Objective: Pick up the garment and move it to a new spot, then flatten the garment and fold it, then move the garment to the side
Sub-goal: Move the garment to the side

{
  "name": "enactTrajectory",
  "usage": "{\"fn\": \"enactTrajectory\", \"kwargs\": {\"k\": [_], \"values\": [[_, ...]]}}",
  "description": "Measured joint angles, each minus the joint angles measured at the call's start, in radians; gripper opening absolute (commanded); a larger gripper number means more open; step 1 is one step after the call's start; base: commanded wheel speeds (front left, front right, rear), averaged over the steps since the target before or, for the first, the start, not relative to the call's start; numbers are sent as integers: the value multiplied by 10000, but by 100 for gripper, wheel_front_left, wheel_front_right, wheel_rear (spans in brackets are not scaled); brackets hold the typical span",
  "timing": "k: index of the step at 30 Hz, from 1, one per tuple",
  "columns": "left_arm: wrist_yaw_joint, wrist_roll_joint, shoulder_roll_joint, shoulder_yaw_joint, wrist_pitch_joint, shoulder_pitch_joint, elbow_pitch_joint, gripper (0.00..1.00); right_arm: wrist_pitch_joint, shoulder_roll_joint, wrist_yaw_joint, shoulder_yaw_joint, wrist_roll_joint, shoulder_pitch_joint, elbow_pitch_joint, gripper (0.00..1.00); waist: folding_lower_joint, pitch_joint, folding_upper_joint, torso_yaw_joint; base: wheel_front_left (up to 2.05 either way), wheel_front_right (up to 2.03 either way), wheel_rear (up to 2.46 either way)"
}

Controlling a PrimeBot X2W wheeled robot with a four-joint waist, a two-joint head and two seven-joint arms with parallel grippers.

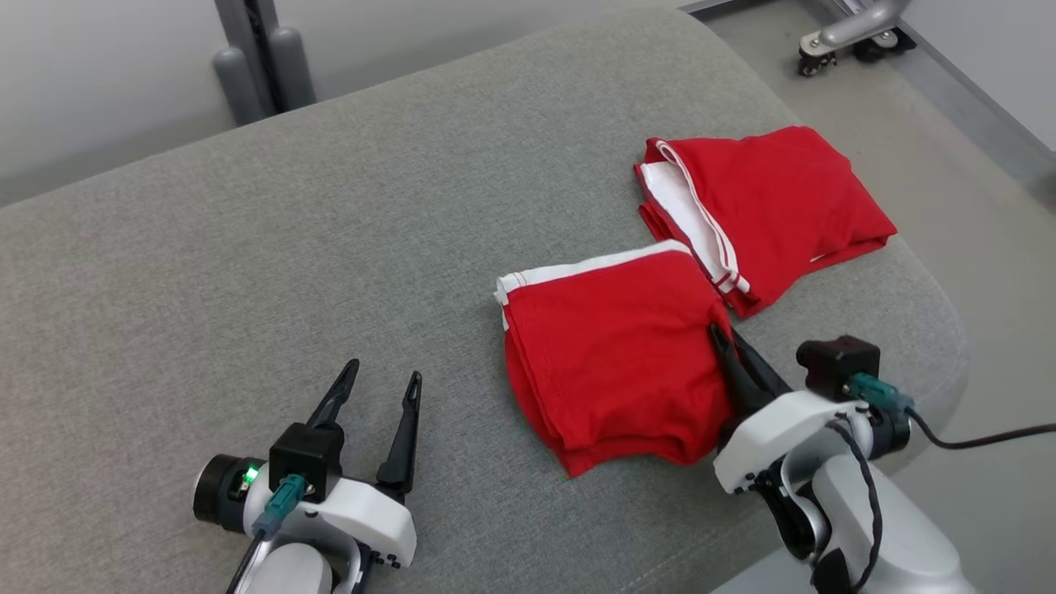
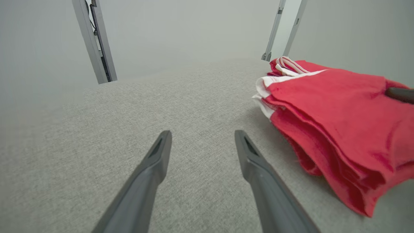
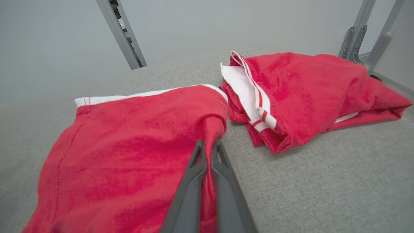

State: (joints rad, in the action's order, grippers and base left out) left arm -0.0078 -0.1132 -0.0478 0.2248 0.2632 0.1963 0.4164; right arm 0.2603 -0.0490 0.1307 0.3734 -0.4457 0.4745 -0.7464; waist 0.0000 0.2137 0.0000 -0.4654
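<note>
The garment [image 1: 610,363] is red with a white band and lies folded on the grey cushion [image 1: 330,247], right of centre. My right gripper [image 1: 718,332] is shut on the garment's right edge. In the right wrist view a ridge of red cloth is pinched between the closed fingers of my right gripper [image 3: 208,145], and the rest of the garment [image 3: 129,145] spreads to the left. My left gripper [image 1: 384,370] stands open over bare cushion to the garment's left, holding nothing. From the left wrist, my left gripper [image 2: 202,136] is spread wide, with the garment [image 2: 339,123] off to the right.
A second red garment with white trim [image 1: 767,206] lies folded at the cushion's back right, close behind the first; it also appears as a folded red garment [image 3: 307,94] from the right wrist. The cushion's rounded right edge [image 1: 949,330] drops to the floor. Metal stand legs [image 1: 264,66] stand behind.
</note>
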Motion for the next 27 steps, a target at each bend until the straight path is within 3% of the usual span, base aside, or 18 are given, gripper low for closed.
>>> {"fn": "enactTrajectory", "kwargs": {"k": [5,9,21,22,23,24,27], "values": [[-4,15,2,274,0,311,65,100,0,-226,2,165,564,940,-33,0,0,358,0,-150,0,0,0],[-59,94,2,456,0,454,119,100,0,-738,2,-186,972,1846,-255,0,0,510,0,121,0,0,0],[-86,259,-8,407,0,679,134,100,12,-2669,2,-2964,3202,3414,-2105,0,0,1008,0,1543,0,0,0],[-88,268,-8,384,0,700,132,100,12,-2775,2,-3219,3521,3465,-2261,33,0,1054,0,1657,0,0,0],[-88,286,-10,353,0,708,134,100,12,-2853,2,-3574,3753,3491,-2475,76,0,1097,0,1768,0,0,0],[-88,305,-13,334,0,709,127,100,12,-2930,2,-3940,4000,3493,-2644,100,0,1136,0,1865,0,0,0],[-86,311,-2,272,2,717,92,100,12,-3087,2,-5298,4711,3480,-2719,100,0,1216,0,2101,0,0,0]]}}
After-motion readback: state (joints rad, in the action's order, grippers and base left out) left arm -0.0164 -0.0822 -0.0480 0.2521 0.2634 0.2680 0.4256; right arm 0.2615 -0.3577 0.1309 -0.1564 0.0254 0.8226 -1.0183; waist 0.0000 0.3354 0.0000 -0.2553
